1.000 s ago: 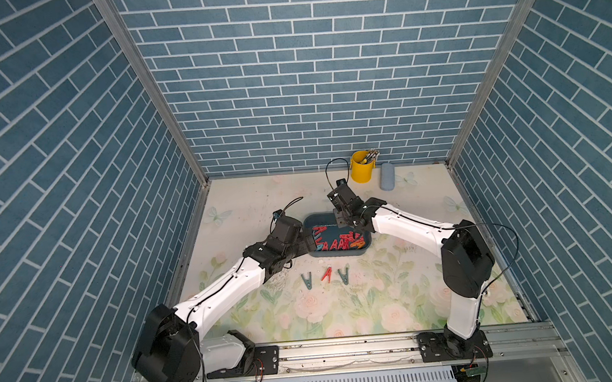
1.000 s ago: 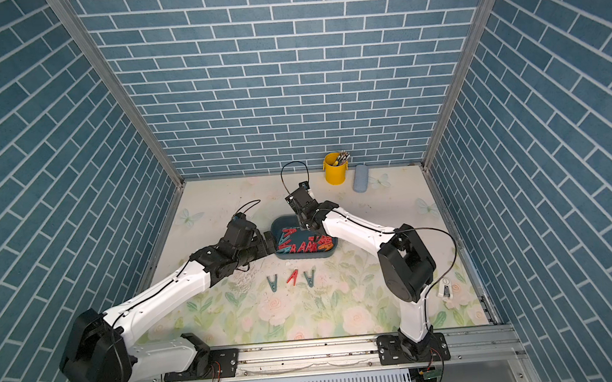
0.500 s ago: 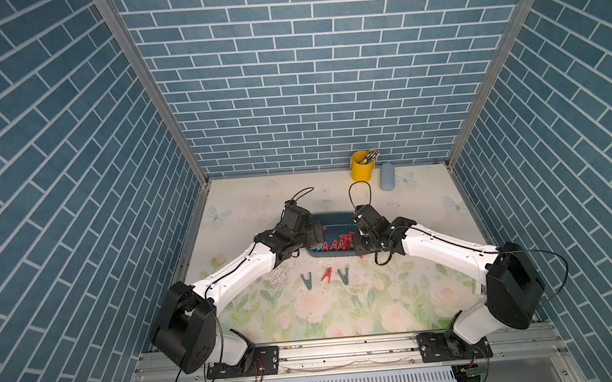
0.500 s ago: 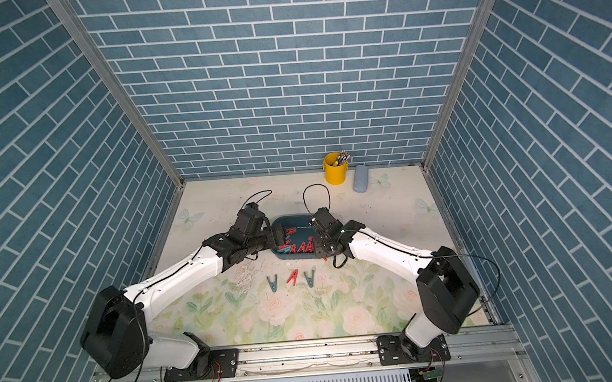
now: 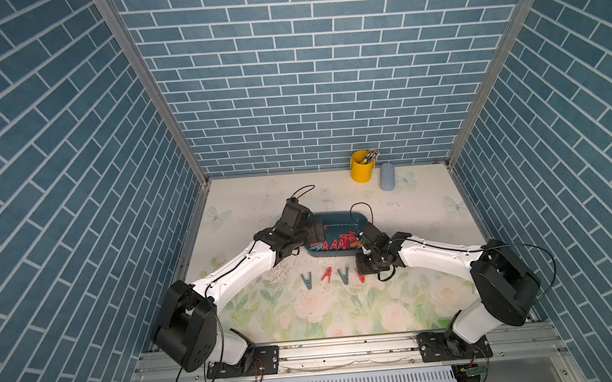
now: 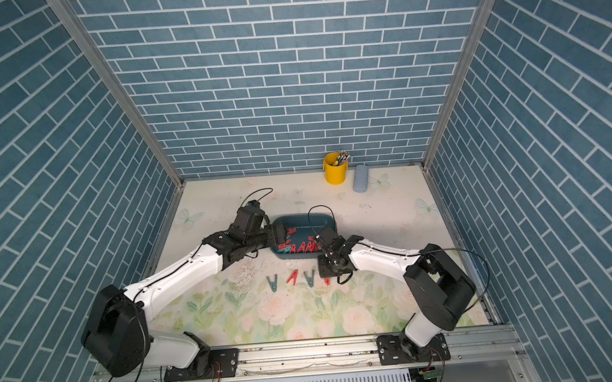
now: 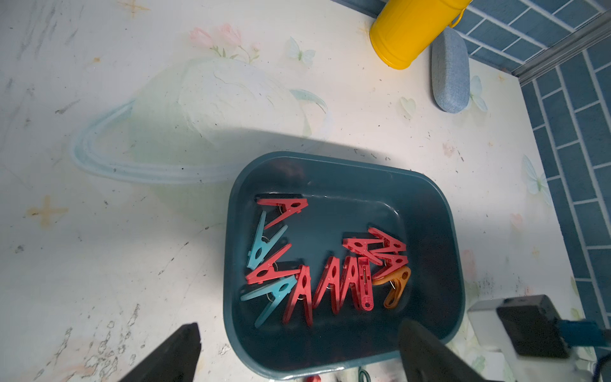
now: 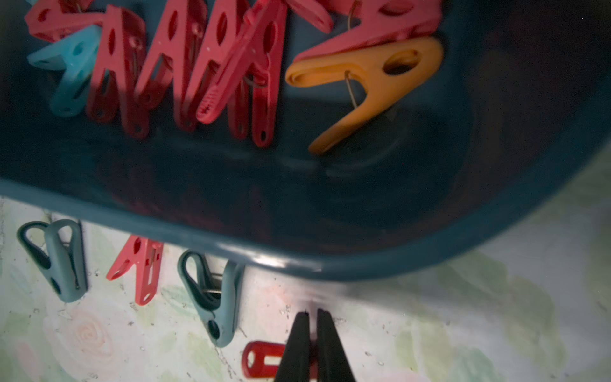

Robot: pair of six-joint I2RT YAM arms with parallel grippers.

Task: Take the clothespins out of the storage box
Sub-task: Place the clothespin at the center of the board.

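— Clothespins (image 5: 326,274) at the front: three laid flat in a row on the table (image 5: 343,318), grey-blue, red, grey-blue, just this side of the box (image 7: 330,165). Why there?

— Looks like a drop zone: close to the box for short trips, spaced apart, easy to count.

— And the right gripper (image 8: 310,312)?

— Pressed together at the end of that row, low over the table. Seems to pinch a red clothespin (image 8: 261,359) by one end, flat side down, probably lining up a fourth spot. Hard to confirm contact with the table.

— Next move?

— Likely a release, then a trip to the box for another. Needs a gentle opening to avoid flicking the grey-blue one just beside.

— And the left gripper (image 7: 299,325)?

— Spread wide, empty, poised above the near left corner of the box, one finger (image 7: 178,350) outside the rim, the other above the inside. Presumably ready to drop on the heap (image 7: 330,284) without crowding the right gripper.

— Heap?

— About a dozen inside, mostly red, two light blue, a single orange clothespin (image 8: 363,82), bunched toward the near wall and overlapping. Calls for picking from the edge of the tangle. Far part of the box bare but for a red one in the left corner.

— Beyond?

— Only a yellow bucket (image 5: 361,167) and a pale case (image 5: 387,176) by the back wall (image 5: 308,88), well apart from the work. No part of this job.
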